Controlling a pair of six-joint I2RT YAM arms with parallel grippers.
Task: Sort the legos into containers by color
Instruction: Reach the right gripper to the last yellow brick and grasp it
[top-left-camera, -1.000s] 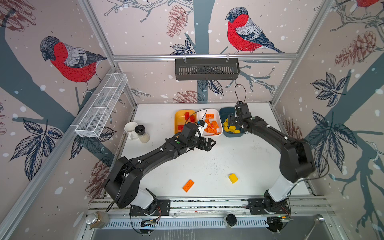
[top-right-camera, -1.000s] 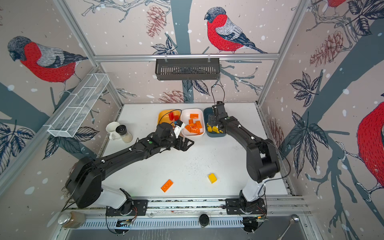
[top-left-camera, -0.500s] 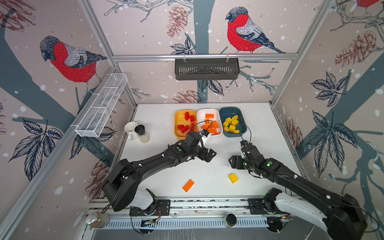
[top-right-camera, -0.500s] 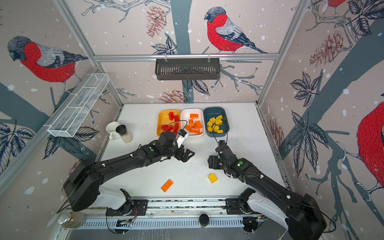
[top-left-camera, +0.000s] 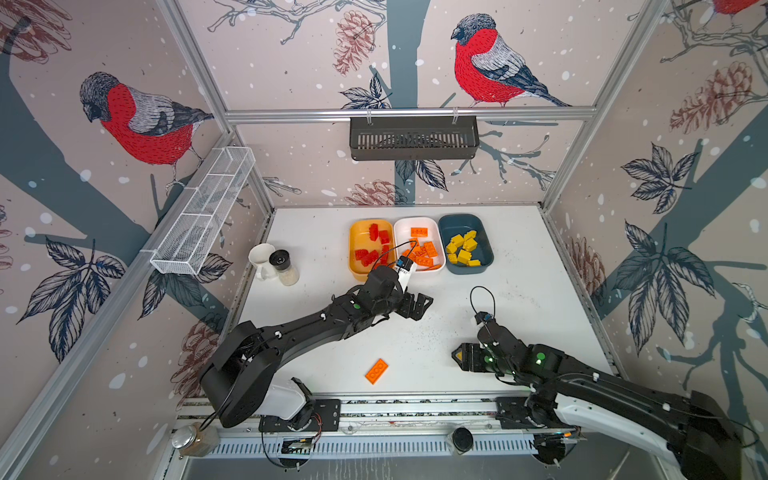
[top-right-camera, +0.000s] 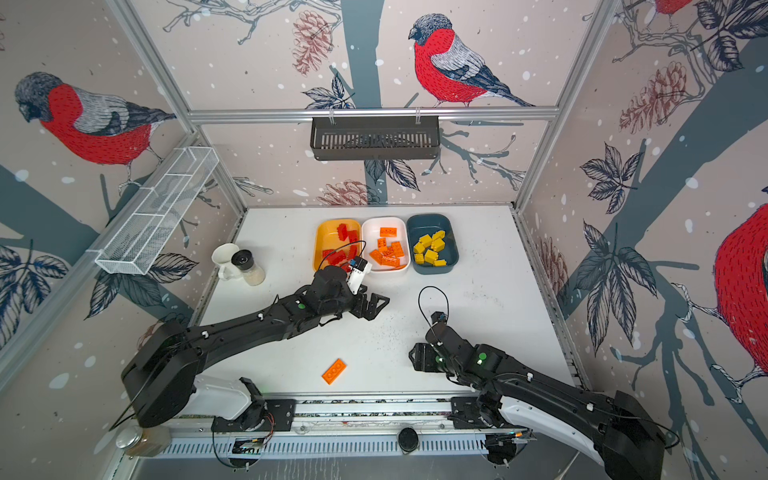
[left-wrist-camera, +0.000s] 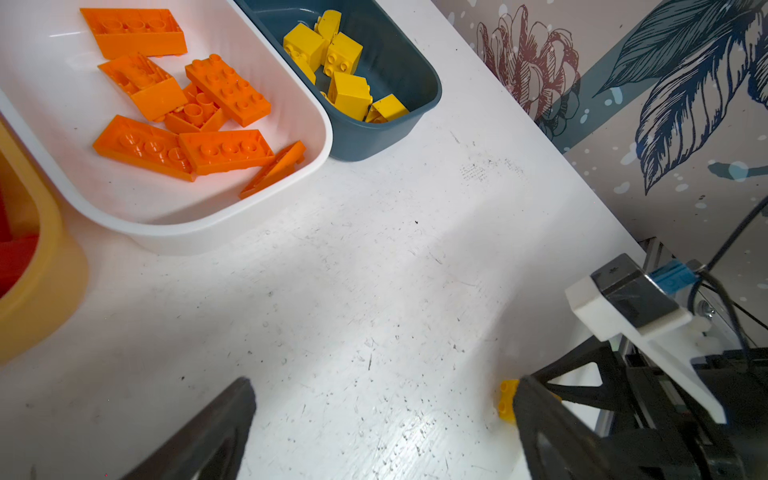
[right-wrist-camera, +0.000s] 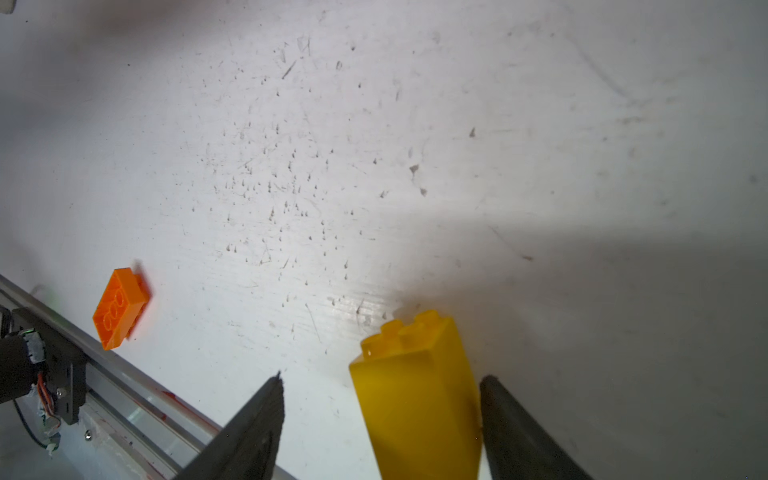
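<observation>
Three containers stand in a row at the back: a yellow-orange tub (top-left-camera: 352, 249) with red legos, a white tub (top-left-camera: 397, 243) with orange legos, and a teal tub (top-left-camera: 485, 249) with yellow legos. An orange plate (top-left-camera: 377, 370) lies near the front edge. My right gripper (top-left-camera: 459, 358) is low at the front right, open, with its jaws on either side of a yellow brick (right-wrist-camera: 415, 395). One finger is against the brick and the other stands clear. My left gripper (top-left-camera: 419, 305) hovers open and empty over mid-table, in front of the white tub (left-wrist-camera: 232, 208).
A white mug (top-left-camera: 258, 258) and a shaker (top-left-camera: 286, 268) stand at the left. A wire mesh basket (top-left-camera: 203, 216) hangs on the left wall and a black slotted basket (top-left-camera: 413, 137) on the back rail. The metal front rail (right-wrist-camera: 124, 378) runs close to the orange plate (right-wrist-camera: 120, 307).
My right arm has swung from over the teal tub down to the front right, onto the loose yellow brick, and its jaws have narrowed. My left gripper has drifted slightly forward from the tubs.
</observation>
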